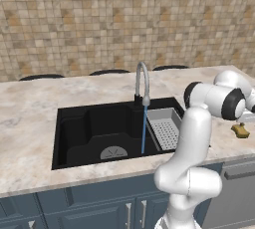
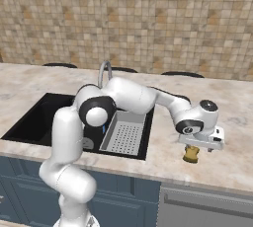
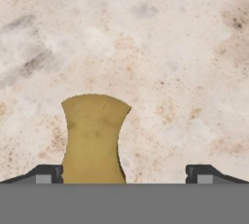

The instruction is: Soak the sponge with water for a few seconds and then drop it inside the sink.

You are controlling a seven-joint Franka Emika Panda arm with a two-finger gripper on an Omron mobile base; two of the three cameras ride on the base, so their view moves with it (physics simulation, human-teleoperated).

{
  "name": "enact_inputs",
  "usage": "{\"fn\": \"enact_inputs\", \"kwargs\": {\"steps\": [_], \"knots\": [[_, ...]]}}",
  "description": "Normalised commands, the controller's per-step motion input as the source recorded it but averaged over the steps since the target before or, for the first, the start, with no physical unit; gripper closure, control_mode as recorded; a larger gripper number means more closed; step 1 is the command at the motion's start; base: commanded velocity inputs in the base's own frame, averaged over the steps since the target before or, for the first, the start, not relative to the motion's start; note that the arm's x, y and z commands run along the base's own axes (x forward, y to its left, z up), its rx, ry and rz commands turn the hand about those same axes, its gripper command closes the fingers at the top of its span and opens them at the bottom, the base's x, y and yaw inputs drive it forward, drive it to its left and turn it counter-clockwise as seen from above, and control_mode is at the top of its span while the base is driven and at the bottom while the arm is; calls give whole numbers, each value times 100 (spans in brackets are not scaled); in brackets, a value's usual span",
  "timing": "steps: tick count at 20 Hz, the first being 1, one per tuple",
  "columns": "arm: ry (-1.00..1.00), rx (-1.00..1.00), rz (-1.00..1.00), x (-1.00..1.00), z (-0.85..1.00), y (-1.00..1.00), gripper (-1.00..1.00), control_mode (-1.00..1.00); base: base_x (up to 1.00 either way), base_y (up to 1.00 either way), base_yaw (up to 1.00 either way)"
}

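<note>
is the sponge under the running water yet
No, the sponge lies on the counter right of the sink, away from the water.

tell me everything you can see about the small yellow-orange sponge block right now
The small yellow-orange sponge block is matte and mustard-toned, waisted in the middle with bowed ends. It lies on the beige marbled countertop, right of the black recessed sink and the grey strainer tray, near the front edge. The open two-finger gripper hangs right over it, the sponge close by the left tip in the hand view; whether they touch is unclear.
</note>
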Motion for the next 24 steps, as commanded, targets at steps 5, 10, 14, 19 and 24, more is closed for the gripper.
{"fn": "enact_inputs", "kwargs": {"steps": [5,10,14,19,24], "knots": [[0,0,0,0,0,1,-100,-100,0,0,0],[0,0,0,0,0,7,-100,-100,0,0,0],[0,0,0,0,0,25,-100,-100,0,0,0],[0,0,0,0,0,33,-100,-100,0,0,0],[0,0,0,0,0,15,-100,-100,0,0,0]]}}
